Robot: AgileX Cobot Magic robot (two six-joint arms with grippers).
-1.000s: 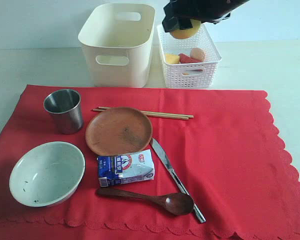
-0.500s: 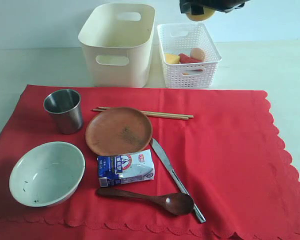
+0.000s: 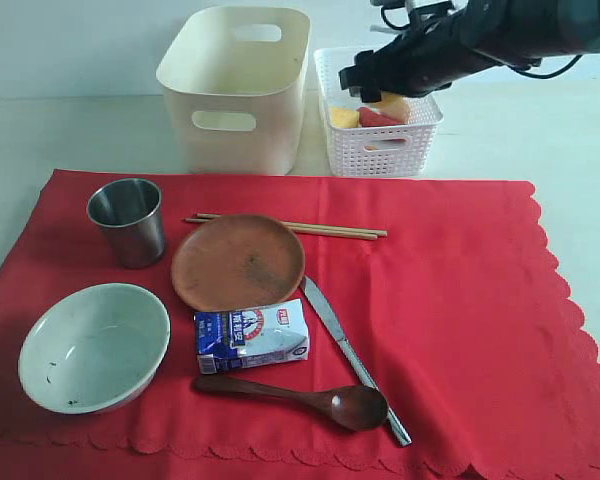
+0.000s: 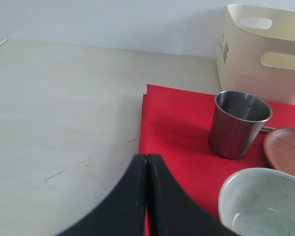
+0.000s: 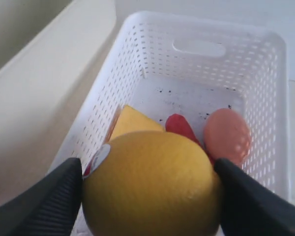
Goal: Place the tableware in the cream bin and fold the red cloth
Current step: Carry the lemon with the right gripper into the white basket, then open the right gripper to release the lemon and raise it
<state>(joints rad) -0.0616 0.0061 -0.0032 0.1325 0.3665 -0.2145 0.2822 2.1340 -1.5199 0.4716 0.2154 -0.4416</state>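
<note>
Lemon point(image 5: 152, 182) over white basket point(image 3: 380, 155) w/ cheese wedge point(image 5: 130, 123), sausage point(image 5: 179, 127), egg point(image 5: 226, 135) inside. Milk carton point(image 3: 252, 335) flat.

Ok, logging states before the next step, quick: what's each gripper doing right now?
Left gripper: closed, empty.
Right gripper: closed on the lemon, over the white basket.

Tableware point(image 3: 238, 262) spread on flat red cloth point(image 3: 460, 300), upright cream bin point(image 3: 240, 150) just beyond.

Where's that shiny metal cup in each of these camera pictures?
Exterior view: the steel cup stands on the red cloth, in front of the cream bin.
Left wrist view: steel cup between cream bin and bowl.
Right wrist view: not in it.
Shared landmark: the cream bin, seen in all three.
</note>
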